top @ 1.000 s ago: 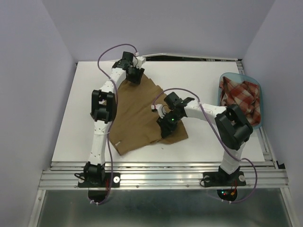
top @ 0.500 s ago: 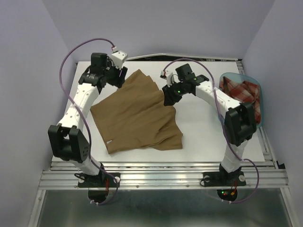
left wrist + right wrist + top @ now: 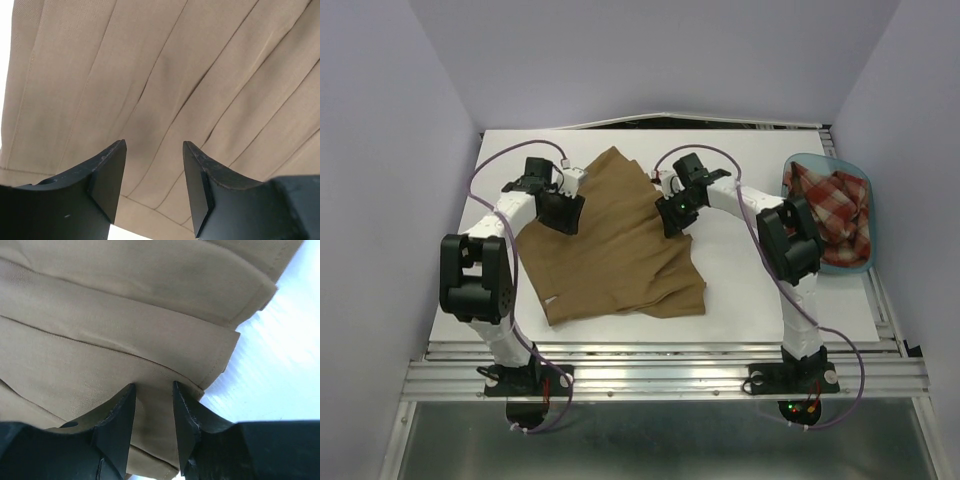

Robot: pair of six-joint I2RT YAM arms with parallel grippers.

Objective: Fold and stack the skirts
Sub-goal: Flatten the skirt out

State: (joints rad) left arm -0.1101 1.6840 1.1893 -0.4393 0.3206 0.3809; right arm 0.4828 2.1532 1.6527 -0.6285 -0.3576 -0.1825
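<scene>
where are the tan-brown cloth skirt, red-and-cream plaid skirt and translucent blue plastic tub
tan-brown cloth skirt [image 3: 610,250], top view, middle of the cloth
red-and-cream plaid skirt [image 3: 835,215], top view, bunched middle
translucent blue plastic tub [image 3: 817,157], top view, far rim

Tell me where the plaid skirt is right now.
In the top view, the plaid skirt lies bunched in the blue tub at the right edge of the table, apart from the tan skirt at centre.

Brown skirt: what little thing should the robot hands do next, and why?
Probably pinch shut. The left gripper hovers open and the right gripper is down, part open, at opposite edges of the brown skirt, which lies spread flat; gripping would let them fold it.
</scene>
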